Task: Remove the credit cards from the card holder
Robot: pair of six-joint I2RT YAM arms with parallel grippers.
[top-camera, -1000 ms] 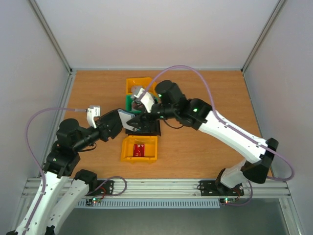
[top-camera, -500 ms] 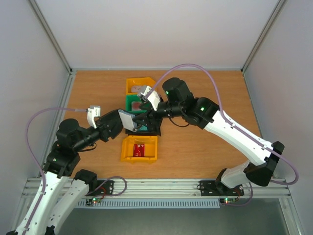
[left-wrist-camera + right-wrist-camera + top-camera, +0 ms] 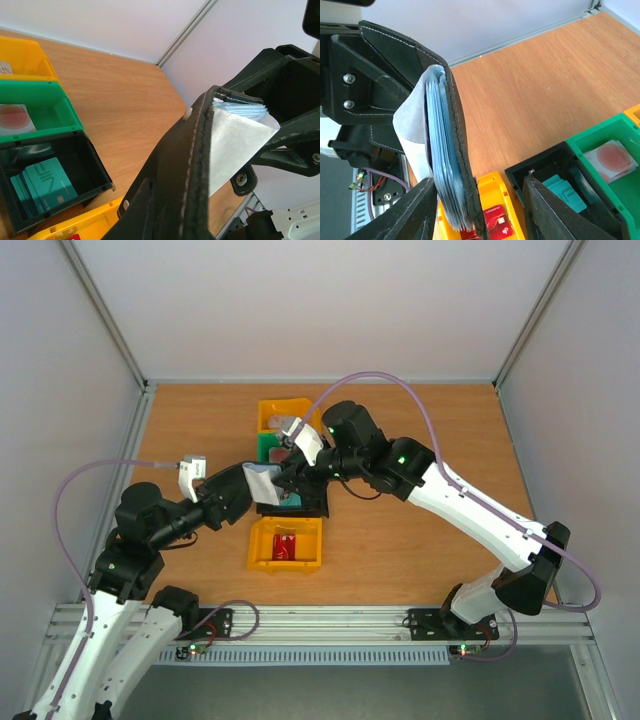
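The left gripper (image 3: 243,492) is clamped on the card holder (image 3: 451,125), lifting it over the black bin (image 3: 95,165), twelve o'clock from the near yellow bin (image 3: 285,565). The right gripper (image 3: 479,195) straddles its edge, jaws apart, gripping nothing. I'd pinch one card only, then draw it straight along its pocket.

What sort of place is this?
Probably a robotics lab test cell: a wooden tabletop boxed in by plain white wall panels, two white-and-black robot arms bolted to a metal rail, and small coloured plastic bins.

Matt, seemingly leather card holder (image 3: 456,131); smooth wooden table (image 3: 545,85)
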